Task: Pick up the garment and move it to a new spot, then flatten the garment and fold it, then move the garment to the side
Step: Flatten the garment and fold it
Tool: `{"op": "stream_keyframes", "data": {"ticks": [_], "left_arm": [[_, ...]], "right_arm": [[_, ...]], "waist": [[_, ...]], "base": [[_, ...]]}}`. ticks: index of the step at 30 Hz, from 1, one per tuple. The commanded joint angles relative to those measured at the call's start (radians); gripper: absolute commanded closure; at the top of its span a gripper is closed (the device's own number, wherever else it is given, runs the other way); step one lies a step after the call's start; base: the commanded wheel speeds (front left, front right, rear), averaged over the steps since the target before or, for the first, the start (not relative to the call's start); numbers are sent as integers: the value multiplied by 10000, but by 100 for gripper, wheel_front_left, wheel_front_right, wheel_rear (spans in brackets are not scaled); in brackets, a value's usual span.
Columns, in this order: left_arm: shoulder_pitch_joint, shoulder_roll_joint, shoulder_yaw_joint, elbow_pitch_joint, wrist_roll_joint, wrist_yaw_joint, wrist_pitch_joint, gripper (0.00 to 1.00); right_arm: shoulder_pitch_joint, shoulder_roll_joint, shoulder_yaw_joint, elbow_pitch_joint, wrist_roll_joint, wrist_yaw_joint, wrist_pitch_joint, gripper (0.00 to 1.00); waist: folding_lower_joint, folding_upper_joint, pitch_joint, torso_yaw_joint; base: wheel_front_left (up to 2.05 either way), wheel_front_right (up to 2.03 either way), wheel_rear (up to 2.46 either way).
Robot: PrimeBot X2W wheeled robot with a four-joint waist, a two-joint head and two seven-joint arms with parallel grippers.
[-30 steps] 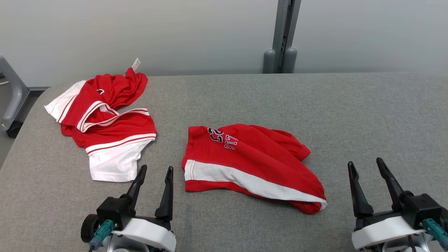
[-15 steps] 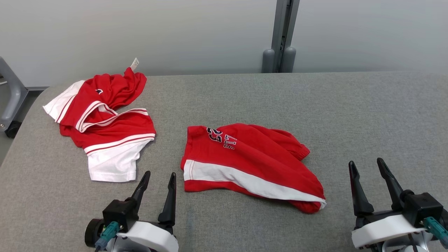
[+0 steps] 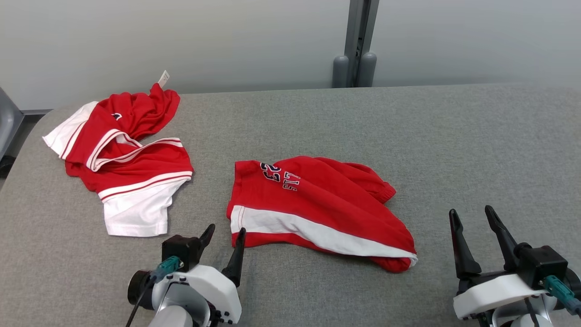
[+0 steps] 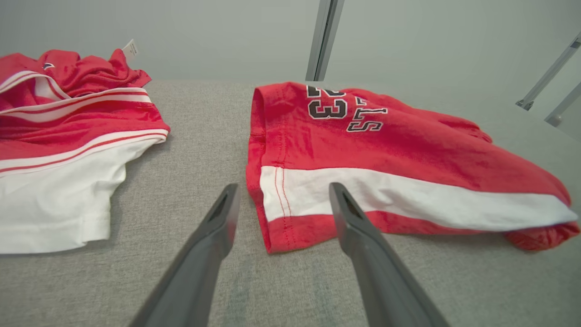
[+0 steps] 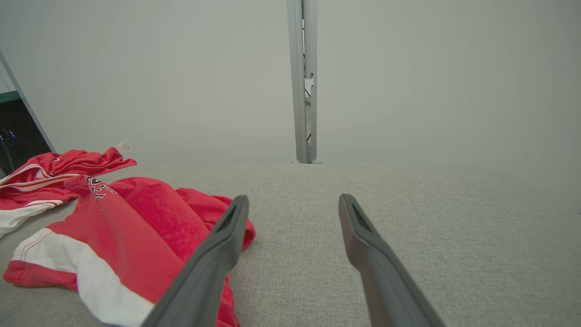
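Left tool: you have it spread wide and empty, low at the near left corner of the shorts. In the left wrist view one finger lies over bare tabletop just beside the hem and the other over the white band. Neither touches the cloth.
Right tool: also wide and holding nothing, over bare tabletop to the right of the shorts and well apart from them.
Shorts: red, lying rumpled near the middle of the tabletop, closer to your left arm. The band runs along the near side from the left hem to the right end. A dark print with the figures 23 sits near the far left corner. The right end is bunched into folds.
Jersey: a second red-and-white garment, crumpled at the far left of the tabletop, apart from the shorts with a strip of grey between them. Its white end lies near the left tool, on its left. A tag sticks up from its far edge.
In the way: the jersey is the nearest thing to your left tool other than the shorts. Between the right tool and the shorts lies bare tabletop.
Behind: a grey post stands against the pale wall past the far edge, well apart from both garments.
Left edge: part of a grey frame beside the tabletop.
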Motion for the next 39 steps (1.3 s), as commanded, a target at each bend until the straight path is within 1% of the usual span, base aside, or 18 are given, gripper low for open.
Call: {"op": "stream_keyframes", "data": {"ticks": [1, 4, 8, 12, 14, 21, 27, 34, 35, 36, 37, 38, 39], "left_arm": [[-304, 47, 12, 204, -118, -82, 262, 0], [-601, 89, -6, 484, -287, -253, 674, 0], [-871, 76, 159, 836, -865, -499, 1068, 0], [-1174, 61, 185, 1376, -1189, -471, 1335, 0], [-1303, 64, 244, 1655, -1395, -526, 1383, 0], [-1721, 45, 155, 2350, -2022, -671, 1158, 0], [-1995, 46, -168, 2718, -2457, -665, 984, 0], [-2219, 46, -615, 2721, -2743, -811, 719, 0], [-2248, 46, -685, 2711, -2817, -823, 717, 12], [-2281, 47, -734, 2713, -2911, -829, 718, 21], [-2330, 47, -764, 2737, -2979, -798, 716, 35], [-2384, 47, -782, 2796, -3026, -719, 719, 44], [-2429, 47, -787, 2873, -3062, -640, 718, 47]], "right_arm": [[-90, -44, 14, 34, 66, 2, -10, 0], [-99, -45, 57, 84, 86, 2, -10, 0], [-113, -44, 125, 140, 43, 2, -10, 0], [-194, -45, 228, 164, -6, 2, -10, 0], [-246, -45, 271, 149, -19, 2, -10, 0], [-255, -44, 296, 91, -81, 2, -10, 0], [-301, -44, 323, 102, -114, 2, -10, 0], [-298, -44, 337, 61, -98, 2, -10, 0], [-300, -44, 337, 64, -100, 2, -10, 0], [-306, -44, 340, 69, -95, 2, -10, 0], [-316, -45, 353, 77, -83, 2, -10, 0], [-331, -44, 369, 83, -73, 2, -10, 0], [-348, -45, 384, 79, -65, 2, -10, 0]], "waist": [[0, 0, 61, -94], [0, 0, 128, -215], [0, 0, 188, -364], [0, 0, 251, -556], [0, 0, 291, -638], [0, 0, 427, -839], [0, 0, 489, -900], [0, 0, 523, -896], [0, 0, 526, -890], [0, 0, 527, -887], [0, 0, 529, -890], [0, 0, 535, -897], [0, 0, 542, -905]], "base": [[0, 0, 0], [0, 0, 0], [0, 0, 0], [0, 0, 0], [0, 0, 0], [0, 0, 0], [0, 0, 0], [0, 0, 0], [0, 0, 0], [0, 0, 0], [0, 0, 0], [0, 0, 0], [0, 0, 0]]}}
